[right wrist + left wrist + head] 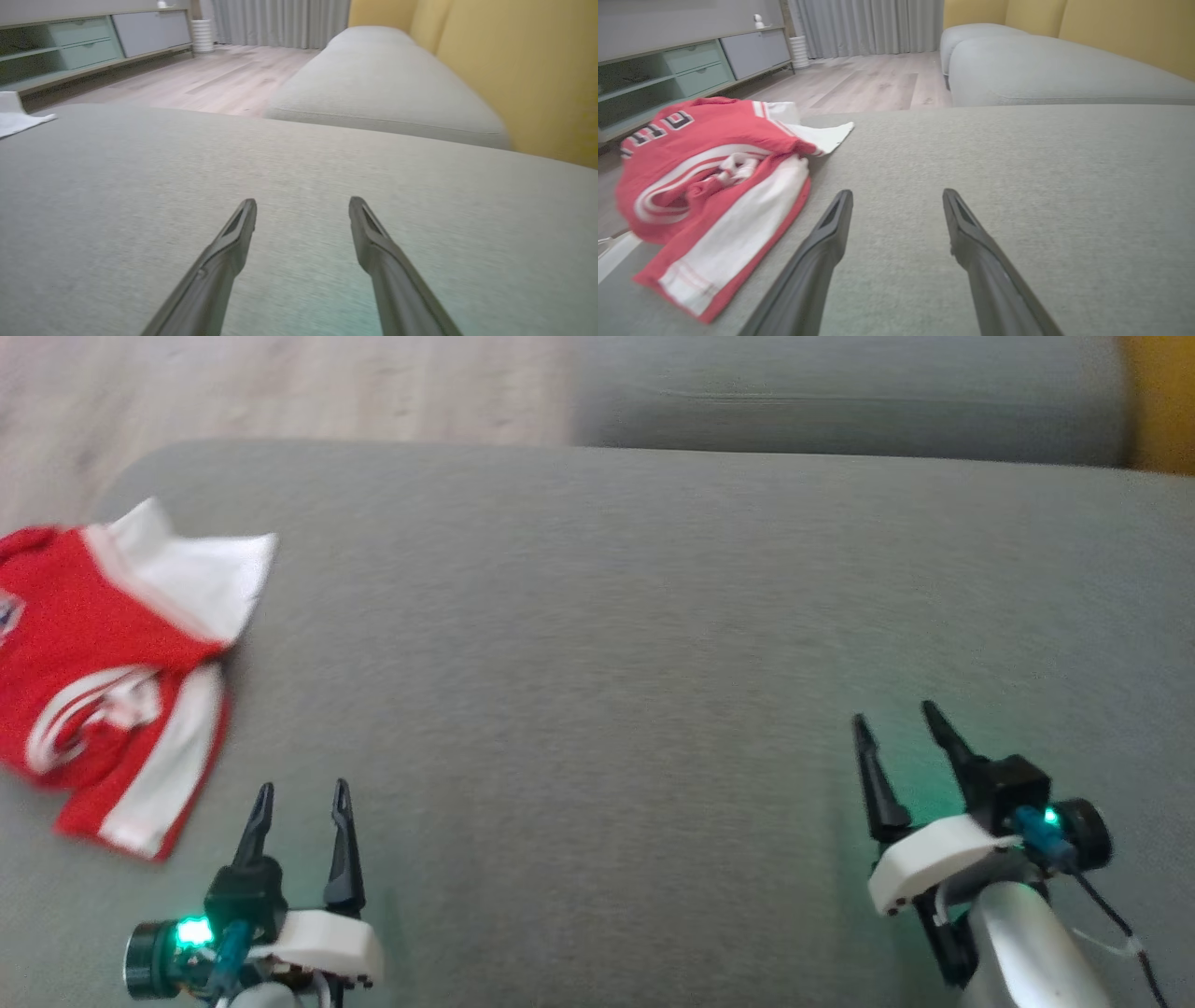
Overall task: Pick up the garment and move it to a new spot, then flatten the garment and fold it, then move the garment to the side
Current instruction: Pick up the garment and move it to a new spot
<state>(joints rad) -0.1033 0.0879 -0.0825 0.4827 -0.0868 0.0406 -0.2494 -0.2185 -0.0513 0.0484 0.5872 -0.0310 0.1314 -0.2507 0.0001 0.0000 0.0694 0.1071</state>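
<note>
Garment (pixel 710 186) lettering from left wrist, white corner (pixel 18 121) from right wrist

Bare grey cushion (pixel 607 644) spreads ahead of and between left gripper (pixel 303 785) and right gripper (pixel 893 712). The red-and-white garment (pixel 103 672) occupies its left edge, near the left gripper; a second cushion (pixel 840 392) lies beyond the far edge
</note>
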